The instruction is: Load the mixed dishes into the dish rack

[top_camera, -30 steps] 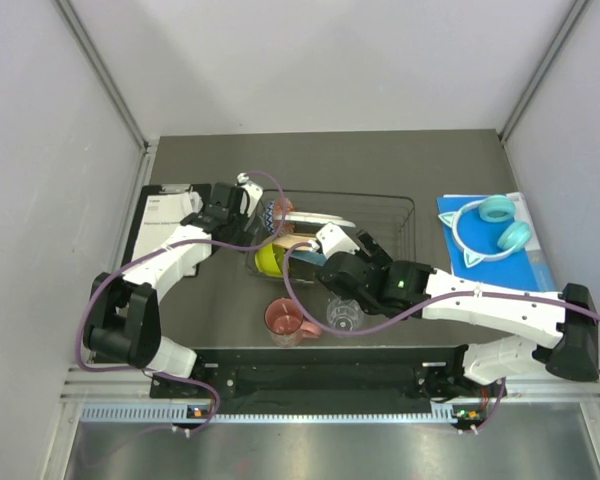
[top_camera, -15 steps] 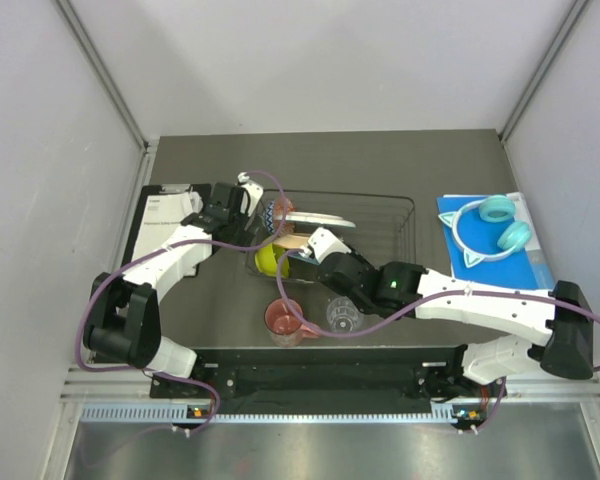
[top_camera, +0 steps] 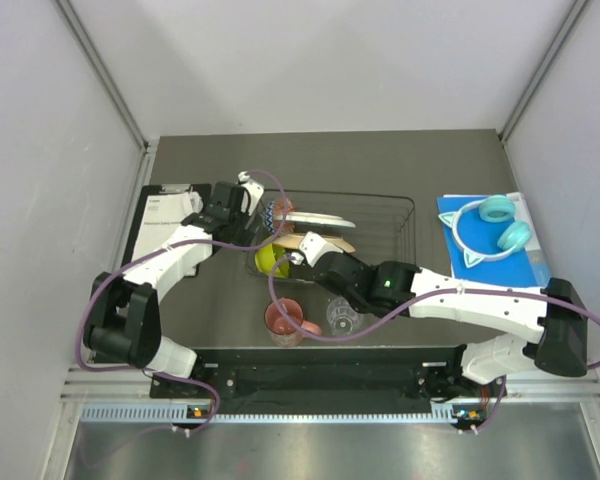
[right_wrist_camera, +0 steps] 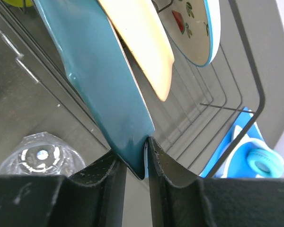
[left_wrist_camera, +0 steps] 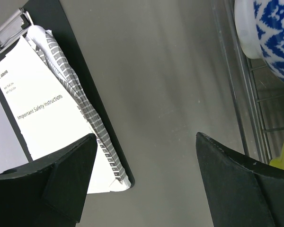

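Observation:
My right gripper (right_wrist_camera: 136,158) is shut on the lower rim of the teal scalloped plate (right_wrist_camera: 99,80), which stands tilted in the dish rack (right_wrist_camera: 248,71). Behind it lean the peach floral plate (right_wrist_camera: 142,42) and the white plate with red spots (right_wrist_camera: 194,28). The lime-green bowl (top_camera: 270,260) and the blue-patterned small bowl (left_wrist_camera: 270,38) sit at the rack's left end. On the table in front of the rack stand the pink mug (top_camera: 283,320) and the clear glass (top_camera: 342,314). My left gripper (left_wrist_camera: 146,142) hangs open over bare table, left of the rack.
The clipboard with white paper (left_wrist_camera: 38,104) lies at the left, just beside my left gripper. Turquoise headphones (top_camera: 492,225) rest on a blue sheet at the right. The rack's right half (top_camera: 400,200) holds nothing.
My right gripper has closed onto the teal plate's rim, and the right arm has shifted a little to the left. The left arm has not moved.

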Robot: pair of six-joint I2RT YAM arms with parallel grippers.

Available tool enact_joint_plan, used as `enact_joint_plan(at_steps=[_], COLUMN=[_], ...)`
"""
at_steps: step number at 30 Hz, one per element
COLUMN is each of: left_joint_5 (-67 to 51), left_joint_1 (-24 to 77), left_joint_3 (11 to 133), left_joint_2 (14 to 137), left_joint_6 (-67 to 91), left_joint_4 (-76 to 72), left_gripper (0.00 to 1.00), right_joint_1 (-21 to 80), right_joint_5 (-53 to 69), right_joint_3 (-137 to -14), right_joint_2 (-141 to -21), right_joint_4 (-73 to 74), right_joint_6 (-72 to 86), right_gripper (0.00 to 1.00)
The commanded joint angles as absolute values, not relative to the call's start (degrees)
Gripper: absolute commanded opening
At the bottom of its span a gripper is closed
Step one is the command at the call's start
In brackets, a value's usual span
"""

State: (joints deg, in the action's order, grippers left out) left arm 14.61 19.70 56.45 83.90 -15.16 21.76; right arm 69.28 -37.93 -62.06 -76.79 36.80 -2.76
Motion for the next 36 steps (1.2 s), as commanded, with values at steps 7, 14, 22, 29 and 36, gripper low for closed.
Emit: enact_joint_plan(at_steps=[7, 14, 22, 29, 36], left_joint_5=[12.7, 13.1, 13.1, 14.1, 16.2], left_joint_1=[22.8, 23.0, 23.1, 23.0, 22.5], left_joint_3=[57.3, 57.0, 57.7, 59.8, 62.9], left_joint_2=[85.6, 84.9, 84.6, 83.1, 78.8], left_joint_6=[-14.6, -15.1, -15.5, -15.4, -16.3], left_joint_4=[18.8, 18.8, 19.0, 21.0, 25.2], left_gripper=[0.90, 0.90, 0.90, 0.91, 0.93], right_joint_1=[70.8, 72.1, 72.4, 72.5, 73.6], right_joint_5=[-39.6, -39.3, -39.7, -43.8, -46.4], right_joint_3=[-69.2, -72.9, -73.2, -72.7, -77.2], right_joint_2=[-81.6, -85.9, -86.7, -84.8, -83.6], right_joint_4=[29.7, 27.8, 28.6, 29.6, 33.9], right_joint_6=[-10.2, -11.9, -11.3, -9.8, -8.4], right_gripper=[0.21, 0.20, 0.45, 0.75, 0.88])
